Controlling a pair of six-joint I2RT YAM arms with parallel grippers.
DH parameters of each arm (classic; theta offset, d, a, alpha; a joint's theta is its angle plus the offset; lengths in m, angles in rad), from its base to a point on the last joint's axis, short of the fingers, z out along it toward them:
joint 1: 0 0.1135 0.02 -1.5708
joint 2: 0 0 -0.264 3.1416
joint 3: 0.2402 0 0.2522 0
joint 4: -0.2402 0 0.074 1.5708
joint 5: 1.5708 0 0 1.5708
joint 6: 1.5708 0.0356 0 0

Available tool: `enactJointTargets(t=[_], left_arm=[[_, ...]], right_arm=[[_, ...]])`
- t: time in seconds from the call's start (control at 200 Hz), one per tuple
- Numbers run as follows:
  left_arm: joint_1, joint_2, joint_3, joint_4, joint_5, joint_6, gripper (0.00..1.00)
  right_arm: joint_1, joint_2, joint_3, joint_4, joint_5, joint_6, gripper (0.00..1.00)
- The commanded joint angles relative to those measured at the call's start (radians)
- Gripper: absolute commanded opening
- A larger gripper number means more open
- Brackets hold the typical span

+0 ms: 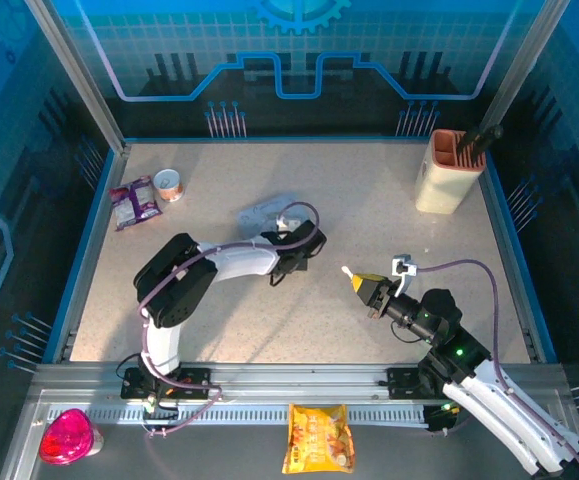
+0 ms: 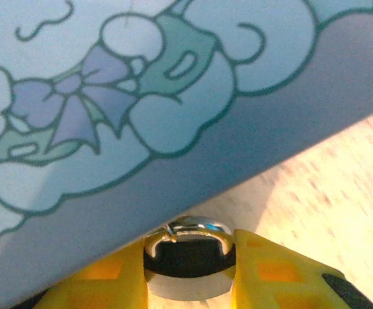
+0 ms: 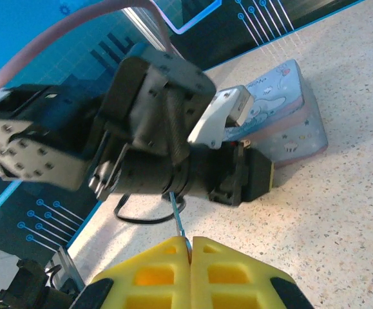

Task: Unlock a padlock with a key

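Tin [image 3: 289, 122]: cartoon print, lettering illegible | padlock [image 2: 187, 284] in left gripper [image 2: 189, 257]

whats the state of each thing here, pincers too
small dark padlock with silvery shackle: clamped in left pincer
left pincer: shut on the padlock
thin silvery key: gripped, not yet in the lock
right pincer: shut on the key
pale blue cartoon tin: lid on

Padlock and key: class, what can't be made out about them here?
1. Left wrist view: the left gripper hides the sides of the padlock.
2. Top view: the padlock is too small to find beneath the left gripper.
3. Right wrist view: the shut right gripper buries the head of the key; its tip is lost against the dark left arm.
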Motion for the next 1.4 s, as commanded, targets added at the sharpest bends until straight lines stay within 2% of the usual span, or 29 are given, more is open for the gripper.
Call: enactJointTargets(t=[0.0, 0.13, 0.235, 0.49, 0.57, 0.65, 0.75, 0.981, 1.111, 1.396], left_arm=[[-0.033, -0.073, -0.066, 0.020, 0.029, 0.035, 0.17], [-0.041, -0.147, -0.191, 0.136, 0.057, 0.004, 0.18], [-0.042, -0.198, -0.266, 0.209, 0.059, 0.005, 0.24], [-0.041, -0.303, -0.437, 0.430, 0.137, 0.111, 0.64], [-0.038, -0.354, -0.517, 0.526, 0.187, 0.157, 0.71], [-0.016, -0.405, -0.599, 0.646, 0.291, 0.201, 0.74], [0.023, -0.432, -0.652, 0.715, 0.411, 0.237, 0.75], [0.124, -0.415, -0.737, 0.875, 0.508, 0.263, 0.76], [0.164, -0.372, -0.730, 0.924, 0.521, 0.263, 0.74], [0.165, -0.266, -0.695, 0.996, 0.513, 0.236, 0.66]], right_arm=[[-0.016, 0.013, 0.035, -0.002, 0.027, 0.014, 0.00], [-0.016, 0.048, 0.034, 0.038, 0.026, 0.030, 0.00], [-0.016, 0.083, 0.039, 0.068, 0.019, 0.038, 0.00], [-0.017, 0.133, 0.048, 0.103, 0.013, 0.048, 0.00], [-0.017, 0.131, 0.047, 0.101, 0.016, 0.051, 0.00], [-0.017, 0.124, 0.046, 0.092, 0.016, 0.053, 0.00], [-0.017, 0.116, 0.048, 0.081, 0.019, 0.060, 0.00], [-0.017, 0.132, 0.081, 0.083, -0.011, 0.062, 0.00], [-0.017, 0.143, 0.078, 0.098, -0.014, 0.072, 0.00], [-0.016, 0.163, 0.063, 0.137, -0.016, 0.091, 0.00]])
